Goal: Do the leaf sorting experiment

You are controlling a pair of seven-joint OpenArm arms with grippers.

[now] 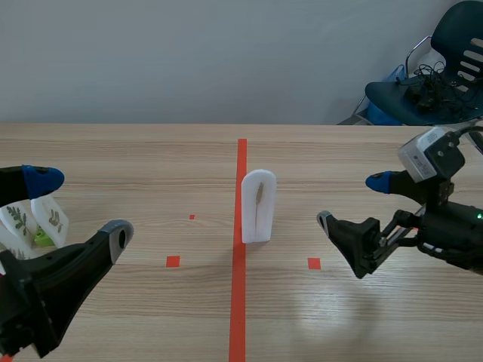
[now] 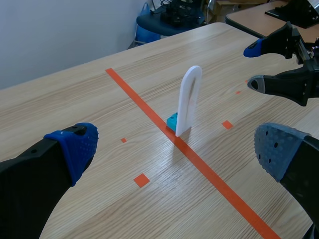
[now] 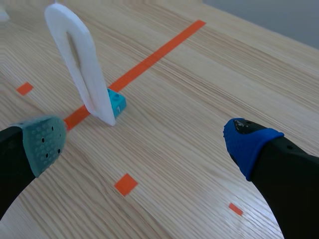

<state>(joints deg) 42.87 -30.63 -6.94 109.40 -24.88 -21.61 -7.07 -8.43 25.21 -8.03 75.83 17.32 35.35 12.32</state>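
Observation:
A white arch-shaped leaf card (image 1: 258, 205) stands upright on the orange-red centre line, held in a small teal base (image 2: 172, 121). It holds a thin pale leaf. The card (image 2: 188, 99) lies ahead of my open left gripper (image 2: 177, 149), well short of the fingers. It also stands ahead of my open right gripper (image 3: 145, 142), toward the grey-green pad, as card (image 3: 79, 59) with its base (image 3: 116, 102). In the scene view the left gripper (image 1: 79, 207) is low at the left and the right gripper (image 1: 352, 201) is right of the card. Both are empty.
More white leaf cards (image 1: 30, 219) in a green holder (image 1: 43, 238) stand at the table's left edge, behind the left gripper. A dark chair with cables (image 1: 438, 83) sits beyond the table's far right corner. The right gripper (image 2: 255, 66) shows in the left wrist view.

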